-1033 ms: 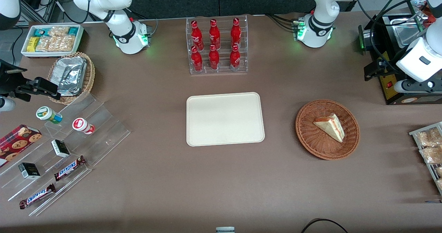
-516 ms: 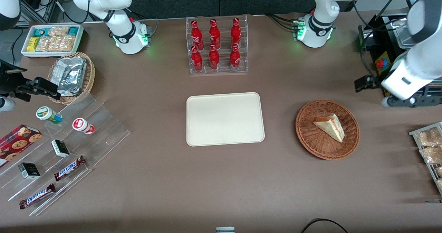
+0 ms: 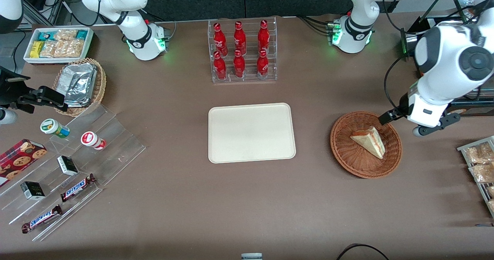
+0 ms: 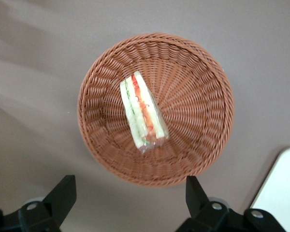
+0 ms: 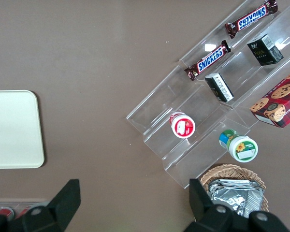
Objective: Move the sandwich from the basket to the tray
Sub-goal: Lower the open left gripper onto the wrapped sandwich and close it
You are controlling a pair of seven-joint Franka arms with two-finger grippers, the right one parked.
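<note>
The left arm has come almost straight down over the last second, and its gripper now hangs above the basket, near the rim, jaws wide apart and empty. The sandwich lies untouched in the basket, well apart from the bare tray. The approach looks nearly done; centring and further descent come next.

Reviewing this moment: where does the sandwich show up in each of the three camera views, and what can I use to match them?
Front view: the sandwich lies in the basket, toward the working arm's end of the table.
Left wrist view: the sandwich lies in the basket; the open gripper hangs above the basket.
Right wrist view: not in it.
Shared landmark: the tray.
</note>
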